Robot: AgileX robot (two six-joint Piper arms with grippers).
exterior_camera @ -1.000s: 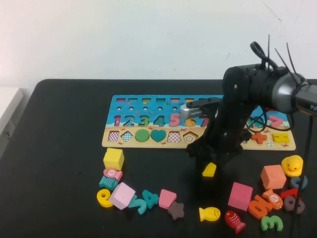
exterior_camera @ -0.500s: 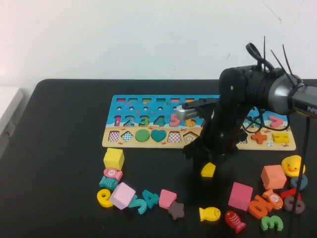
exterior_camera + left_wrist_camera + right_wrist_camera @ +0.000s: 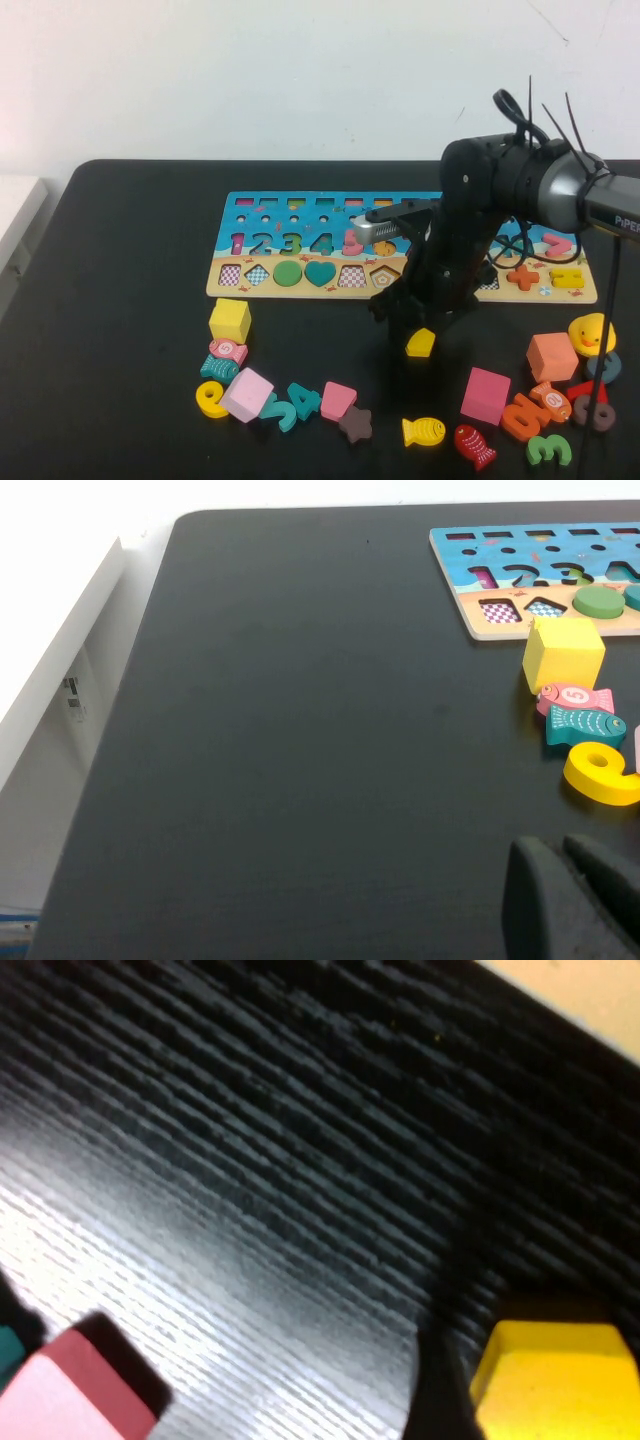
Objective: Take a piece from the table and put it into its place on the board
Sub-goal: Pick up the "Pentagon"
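The puzzle board point(image 3: 228, 225) lies at the back of the black table, with an empty pentagon slot point(image 3: 384, 276) in its lower row. My right gripper point(image 3: 420, 332) hangs just in front of the board, shut on a yellow pentagon piece point(image 3: 421, 343) close above the table. In the right wrist view the yellow piece point(image 3: 555, 1380) sits beside a dark finger point(image 3: 435, 1400). My left gripper point(image 3: 560, 880) is shut and empty, low over bare table at the left, and is out of the high view. The board's corner point(image 3: 470, 555) shows in the left wrist view.
Loose pieces lie along the front: a yellow cube point(image 3: 229, 320), a pink cube point(image 3: 246, 394), a yellow fish point(image 3: 423, 431), a red fish point(image 3: 474, 446), another pink cube point(image 3: 485, 395), an orange cube point(image 3: 552, 357) and a yellow duck point(image 3: 589, 334). The table's left edge is well away from my left gripper.
My right arm has shifted slightly left toward the board with the yellow pentagon piece in its grip. The other pieces have not moved.
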